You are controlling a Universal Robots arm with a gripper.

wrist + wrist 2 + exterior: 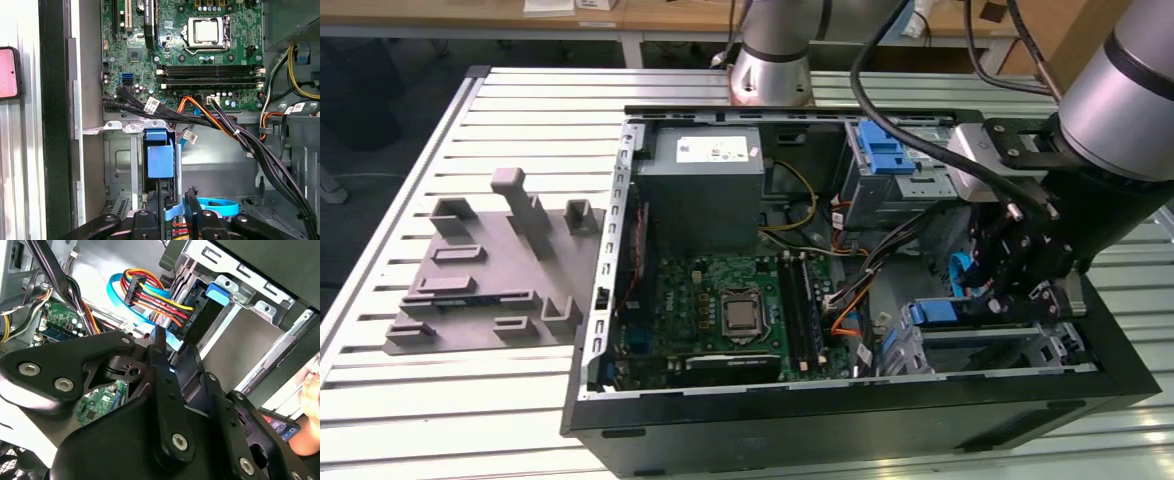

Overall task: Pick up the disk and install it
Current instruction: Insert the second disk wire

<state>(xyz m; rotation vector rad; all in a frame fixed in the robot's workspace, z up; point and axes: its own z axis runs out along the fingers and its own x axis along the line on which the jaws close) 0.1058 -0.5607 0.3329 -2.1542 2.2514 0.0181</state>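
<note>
Closest to my wrist cameras, the gripper (172, 212) has its black metal fingers (149, 224) drawn in on either side of the disk (160, 160). They look clamped on its top edge, though I'm judging that from a narrow gap. The disk stands on edge in the drive cage (117, 160), a thin slab capped by its glossy blue plastic bracket. I'd say it is held by that edge because only a narrow slot in the folded sheet metal is open to reach. In the exterior view this all sits at the lower right of the frame, inside the open computer case (854, 420). Just beyond the bay, a flat blue data cable (215, 205) curls on the floor of the case. A sleeved black cable bundle (225, 127) runs across above it, routed clear of the slot. Further in lies the green motherboard (200, 50) with its square, shiny processor socket (206, 31). At the top centre of the exterior view is the dull grey power supply (707, 165). Left of the case, a matte grey moulded fixture (480, 270) rests on the ribbed aluminium table (454, 400) — well apart from the work.
</note>
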